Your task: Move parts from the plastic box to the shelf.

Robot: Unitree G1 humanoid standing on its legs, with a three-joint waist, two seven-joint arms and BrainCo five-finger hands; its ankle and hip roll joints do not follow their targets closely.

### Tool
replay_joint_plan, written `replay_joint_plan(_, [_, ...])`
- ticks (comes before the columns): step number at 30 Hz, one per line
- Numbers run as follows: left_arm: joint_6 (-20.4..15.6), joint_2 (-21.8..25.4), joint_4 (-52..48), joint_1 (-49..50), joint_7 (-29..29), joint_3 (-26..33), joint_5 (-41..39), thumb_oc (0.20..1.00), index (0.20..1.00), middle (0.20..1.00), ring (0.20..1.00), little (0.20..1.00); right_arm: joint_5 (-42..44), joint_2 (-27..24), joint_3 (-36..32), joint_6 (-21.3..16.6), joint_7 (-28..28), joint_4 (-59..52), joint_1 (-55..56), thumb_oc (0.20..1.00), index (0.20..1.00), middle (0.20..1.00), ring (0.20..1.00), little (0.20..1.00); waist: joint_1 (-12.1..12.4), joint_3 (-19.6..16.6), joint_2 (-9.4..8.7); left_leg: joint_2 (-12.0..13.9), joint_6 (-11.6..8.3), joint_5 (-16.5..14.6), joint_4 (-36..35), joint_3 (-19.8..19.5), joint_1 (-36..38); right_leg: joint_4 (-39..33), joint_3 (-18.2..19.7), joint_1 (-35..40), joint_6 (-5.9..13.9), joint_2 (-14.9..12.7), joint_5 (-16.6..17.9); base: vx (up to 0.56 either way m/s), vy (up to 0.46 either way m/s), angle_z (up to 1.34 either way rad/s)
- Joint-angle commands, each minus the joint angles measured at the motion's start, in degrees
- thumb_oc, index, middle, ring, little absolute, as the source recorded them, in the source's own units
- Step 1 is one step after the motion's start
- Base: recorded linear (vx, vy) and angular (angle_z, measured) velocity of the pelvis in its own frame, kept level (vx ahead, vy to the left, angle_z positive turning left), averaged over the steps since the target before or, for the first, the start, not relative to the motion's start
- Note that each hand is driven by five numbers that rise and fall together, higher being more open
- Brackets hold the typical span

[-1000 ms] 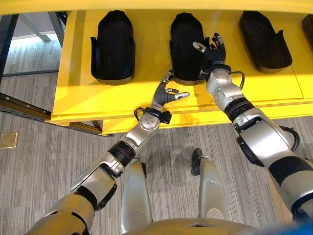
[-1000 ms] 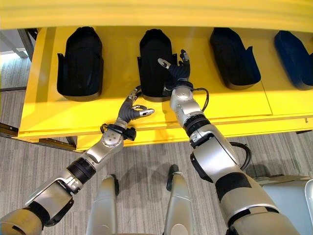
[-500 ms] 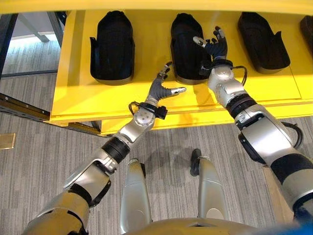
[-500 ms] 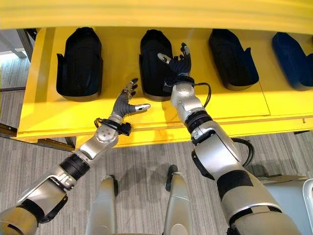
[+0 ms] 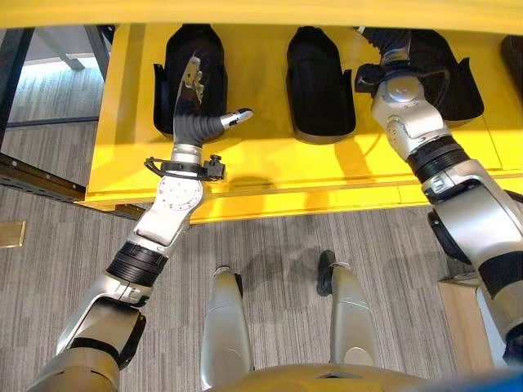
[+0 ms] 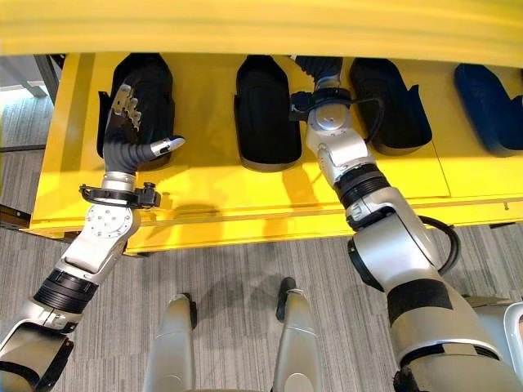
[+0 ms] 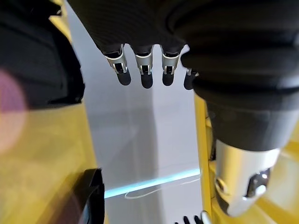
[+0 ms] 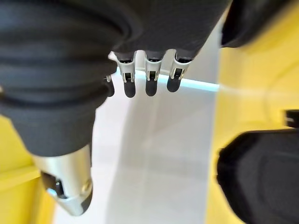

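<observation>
Three black moulded parts lie on the yellow shelf [image 5: 270,163]: a left part [image 5: 211,49], a middle part [image 5: 317,82] and a right part [image 5: 445,69]. My left hand [image 5: 194,122] is raised over the left part, open, fingers straight and thumb out to the side. In the left wrist view its fingers [image 7: 145,77] are straight and hold nothing. My right hand [image 6: 320,69] reaches between the middle and right parts, partly under the upper shelf edge. Its fingers [image 8: 151,84] are straight in the right wrist view, with nothing in them.
A blue part [image 6: 490,94] lies further right on the shelf. The upper yellow shelf edge [image 5: 261,12] overhangs the far side. A dark metal frame [image 5: 33,175] runs at the left over grey carpet. The corner of a pale box [image 6: 490,327] shows at the lower right.
Both hands have gone farther in over the shelf. The left hand swung left from near the middle part to the left part. The right hand left the middle part and moved right.
</observation>
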Motion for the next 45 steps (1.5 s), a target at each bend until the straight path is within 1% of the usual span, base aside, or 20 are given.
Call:
replay_joint_plan(1, [-4.5,3.6,-10.2,1.3,0.1,4.1,2.9,1.000,1.000,1.000,1.000,1.000,-4.2,-5.7,-2.4,-4.3,0.3,-10.6,1.3,1.000,1.000,1.000,1.000,1.000,0.2,-0.4,-0.68,-0.3,2.91,8.8,-6.5,-0.3,-2.2,3.3,0.1,5.8,-1.74,-0.6,-4.9,0.00,0.000,0.00])
replay_joint_plan(4, [-5.1,4.1,-12.3,2.5,-0.7,5.0,3.1,1.000,1.000,1.000,1.000,1.000,-4.5,-8.0,-4.0,-5.2,0.9,-15.8,4.7,1.000,1.000,1.000,1.000,1.000,0.0,-0.5,-0.79,-0.2,2.90,8.8,-6.7,-0.2,-2.0,2.9,0.1,6.0,-1.67,-0.6,-4.7,0.00,0.000,0.00])
replay_joint_plan(5, [-5.7,4.3,-14.9,4.5,-1.7,6.7,2.5,1.000,1.000,1.000,1.000,1.000,-5.9,-10.0,-6.2,-6.0,1.9,-22.1,9.2,1.000,1.000,1.000,1.000,1.000,-0.3,-0.5,-0.80,-0.1,2.95,8.9,-6.9,-0.1,-1.9,2.6,0.1,6.1,-1.56,-0.5,-4.5,0.00,0.000,0.00])
replay_joint_plan(6, [-5.6,4.3,-15.0,4.7,-1.7,6.7,2.5,1.000,1.000,1.000,1.000,1.000,-6.1,-10.0,-6.4,-5.9,1.8,-22.4,9.6,1.000,1.000,1.000,1.000,1.000,-0.3,-0.6,-0.85,-0.1,2.95,8.9,-6.9,-0.1,-1.9,2.6,0.0,6.1,-1.56,-0.5,-4.5,0.00,0.000,0.00])
replay_joint_plan(7, [-6.2,4.4,-18.0,6.9,-2.9,8.4,2.4,1.000,1.000,1.000,1.000,1.000,-8.0,-11.4,-9.8,-6.8,2.6,-29.3,16.1,1.000,1.000,1.000,1.000,1.000,-0.6,-0.8,-0.83,-0.2,3.12,9.5,-7.7,-0.1,-1.8,1.7,0.0,6.3,-1.45,-0.6,-3.9,0.00,0.000,0.00])
replay_joint_plan(10, [-7.2,4.1,-20.3,11.4,-5.1,11.0,0.2,1.000,1.000,1.000,1.000,1.000,-13.6,-12.1,-16.4,-7.7,4.3,-40.0,29.1,1.000,1.000,1.000,1.000,1.000,-1.0,-0.9,-0.75,-0.2,3.33,9.6,-8.1,0.0,-1.4,1.1,0.0,6.9,-1.28,-0.6,-3.7,0.00,-0.008,-0.03])
replay_joint_plan(11, [-8.1,3.9,-21.9,14.8,-7.2,12.6,-1.9,1.000,1.000,1.000,1.000,1.000,-15.5,-11.1,-19.6,-8.8,6.6,-46.1,38.1,1.000,1.000,1.000,1.000,1.000,-1.1,-1.0,-0.64,-0.2,3.35,9.2,-8.2,-0.1,-0.8,0.8,-0.2,7.6,-1.00,-0.6,-4.0,0.00,-0.015,-0.05])
replay_joint_plan(17, [-9.0,1.0,-21.1,24.1,-10.7,16.5,-5.7,1.000,1.000,1.000,1.000,1.000,-25.8,-9.1,-24.3,-8.9,9.8,-56.0,56.6,1.000,1.000,1.000,1.000,1.000,-1.3,-1.6,-0.60,-0.2,3.58,9.4,-9.5,-0.1,0.7,-1.3,-0.4,9.9,-0.35,-0.7,-3.4,0.00,-0.001,-0.02])
replay_joint_plan(19, [-9.0,0.6,-20.1,26.6,-10.4,17.8,-4.1,1.000,1.000,1.000,1.000,1.000,-29.9,-8.8,-24.8,-8.8,9.7,-57.2,60.8,1.000,1.000,1.000,1.000,1.000,-1.5,-1.6,-0.52,-0.3,3.57,9.6,-10.2,0.0,1.5,-2.1,-0.5,10.9,-0.02,-0.8,-3.1,0.01,0.005,0.02])
replay_joint_plan(23, [-9.5,0.7,-19.1,30.4,-10.0,19.8,-2.5,1.000,1.000,1.000,1.000,1.000,-31.6,-8.4,-25.4,-9.2,10.3,-58.4,65.8,1.000,1.000,1.000,1.000,1.000,-1.5,-1.7,-0.57,-0.2,3.61,9.9,-11.6,0.1,3.1,-4.1,-0.9,12.8,0.48,-1.0,-2.4,0.03,0.011,0.04])
replay_joint_plan(24, [-9.4,0.5,-17.8,32.5,-10.1,20.5,-1.8,1.000,1.000,1.000,1.000,1.000,-34.2,-8.8,-24.7,-9.2,11.3,-59.5,68.4,1.000,1.000,1.000,1.000,1.000,-1.6,-1.7,-0.48,-0.2,3.64,10.1,-12.5,0.3,4.2,-5.4,-1.0,14.2,0.78,-1.1,-2.1,0.00,0.000,0.00])
replay_joint_plan(28, [-9.1,-0.5,-16.3,36.4,-12.6,20.0,-6.7,1.000,1.000,1.000,1.000,1.000,-28.4,-7.5,-24.1,-9.4,14.5,-60.4,74.1,1.000,1.000,1.000,1.000,1.000,-2.0,-1.9,-0.41,-0.1,3.69,11.1,-15.8,0.7,7.5,-9.1,-1.5,17.8,1.54,-1.2,-0.8,0.06,0.023,0.04])
replay_joint_plan(30, [-8.5,-0.4,-15.6,38.1,-15.3,18.8,-9.7,1.000,1.000,1.000,1.000,1.000,-24.3,-6.9,-23.1,-9.3,17.1,-60.1,76.7,1.000,1.000,1.000,1.000,1.000,-2.1,-2.1,-0.26,-0.1,3.68,12.4,-18.5,1.0,9.9,-12.0,-2.0,20.3,1.98,-1.2,0.4,0.06,0.017,0.05])
replay_joint_plan(32, [-7.9,-0.2,-15.2,40.9,-19.0,17.4,-13.6,1.000,1.000,1.000,1.000,1.000,-23.3,-7.3,-23.3,-9.1,18.2,-60.4,79.2,1.000,1.000,1.000,1.000,1.000,-2.4,-2.5,-0.01,0.0,3.68,13.2,-20.9,1.3,12.5,-14.7,-2.4,22.9,2.53,-1.1,1.4,0.09,0.020,0.05])
replay_joint_plan(33, [-6.7,-0.4,-13.7,43.1,-22.4,15.7,-17.9,1.000,1.000,1.000,1.000,1.000,-19.1,-6.4,-23.0,-9.0,20.1,-58.5,81.3,1.000,1.000,1.000,1.000,1.000,-2.6,-3.2,0.27,0.2,3.53,13.8,-23.9,1.7,15.5,-17.8,-2.9,25.8,3.04,-0.9,2.0,0.10,0.025,0.02])
replay_joint_plan(34, [-6.1,-0.2,-13.1,44.2,-23.4,14.9,-18.5,1.000,1.000,1.000,1.000,1.000,-18.2,-6.2,-22.9,-8.8,20.7,-58.1,82.3,1.000,1.000,1.000,1.000,1.000,-2.8,-3.9,0.41,0.1,3.54,14.7,-25.9,2.0,16.7,-19.7,-3.2,26.6,3.25,-0.8,2.9,0.09,0.017,0.00])
replay_joint_plan(36, [-6.0,0.3,-12.9,45.7,-24.7,14.5,-18.5,1.000,1.000,1.000,1.000,1.000,-17.7,-6.1,-22.9,-8.8,21.2,-57.9,83.6,1.000,1.000,1.000,1.000,1.000,-2.8,-4.4,0.60,0.1,3.46,15.4,-27.9,2.2,18.3,-21.7,-3.5,27.9,3.48,-0.6,3.7,0.05,0.012,-0.07])
replay_joint_plan(38, [-5.4,0.3,-12.2,47.9,-26.6,14.0,-19.7,1.000,1.000,1.000,1.000,1.000,-16.8,-6.1,-22.6,-8.5,22.9,-57.6,85.6,1.000,1.000,1.000,1.000,1.000,-2.9,-5.9,0.85,0.0,3.22,16.8,-32.3,2.9,21.6,-25.8,-4.2,30.9,3.87,-0.2,4.9,0.09,0.020,-0.11])
replay_joint_plan(40, [-4.1,-0.5,-10.6,50.1,-28.9,13.2,-21.9,1.000,1.000,1.000,1.000,1.000,-15.3,-5.6,-22.6,-7.9,24.4,-56.2,88.1,1.000,1.000,1.000,1.000,1.000,-3.0,-7.7,1.11,-0.2,3.08,17.8,-36.3,3.6,24.6,-29.6,-4.8,33.5,4.36,0.1,6.0,0.10,0.023,-0.08])
replay_joint_plan(45, [-1.6,-3.8,-6.9,52.2,-31.0,11.4,-24.4,1.000,1.000,1.000,1.000,1.000,-15.6,-4.1,-21.9,-6.3,24.9,-52.7,90.9,1.000,1.000,1.000,1.000,1.000,-3.1,-11.6,1.42,-0.2,2.78,19.7,-43.3,5.2,29.8,-35.5,-5.9,37.9,5.03,0.2,7.6,0.07,0.022,-0.01])
